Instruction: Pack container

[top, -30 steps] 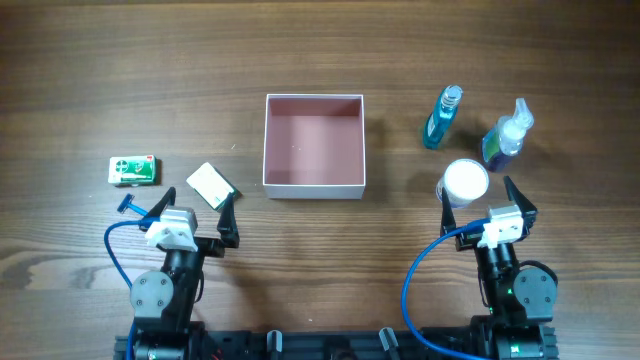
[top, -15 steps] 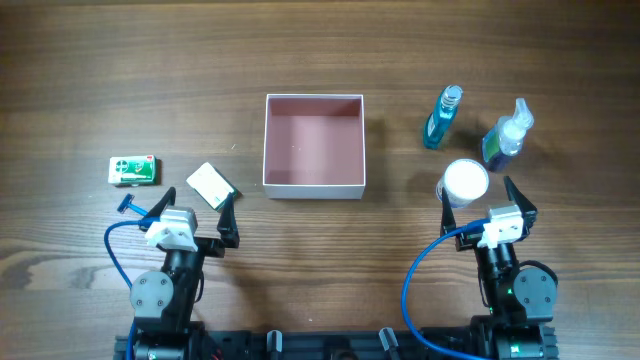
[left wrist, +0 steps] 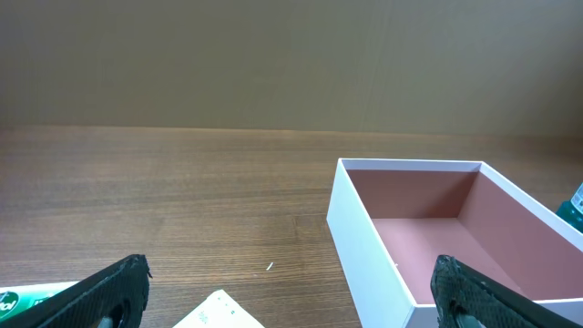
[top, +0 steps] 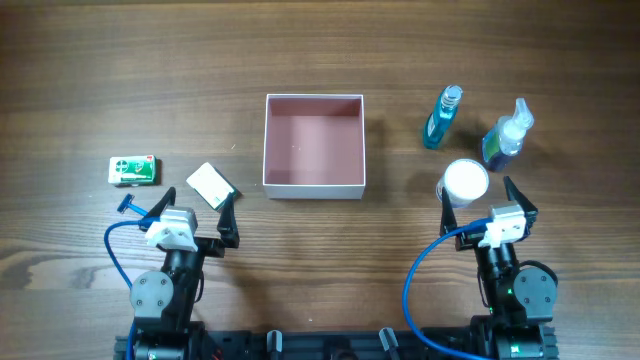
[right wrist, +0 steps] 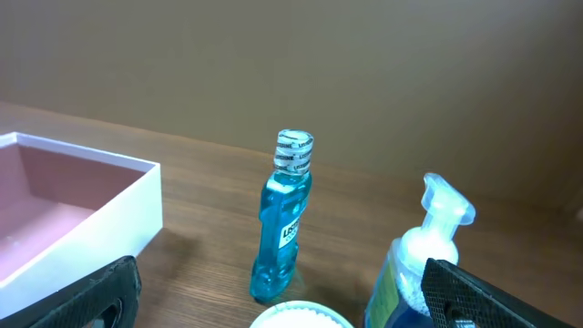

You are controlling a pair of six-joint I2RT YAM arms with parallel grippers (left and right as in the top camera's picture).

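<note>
**Choosing the first item for an empty box**

The container [top: 314, 145] sits in the middle of the table [top: 90, 60], open side up. Its pink floor is bare, so nothing is packed yet. The left fingers [left wrist: 105, 296] are spread wide and hold nothing. The right fingers [right wrist: 492, 296] are also apart and empty.

The step in hand looks like the opening reach, so the choice of item matters. The white packet [top: 211, 184] lies flat just ahead of the left fingers, skewed to the table edge and near the container's near-left corner. The green packet [top: 133, 170] lies further left. On the right, a white-lidded jar [top: 465, 181] stands just in front of the right fingers. The blue bottle [top: 443, 118] and pump bottle [top: 507, 133] stand upright behind it, close together.

Nearest first seems wisest. The white packet has little height, so the wrist should turn to match its skew and the fingers should close low across its narrower side. The jar is wide, so it should be centred in the gap before closing. Lifting it out first would also open a path to the two bottles, which look easy to topple.

Items are best released low inside the walls and against a corner, to save room. The thin-walled box would probably slide if nudged. Only one arm should be over it at a time.
</note>
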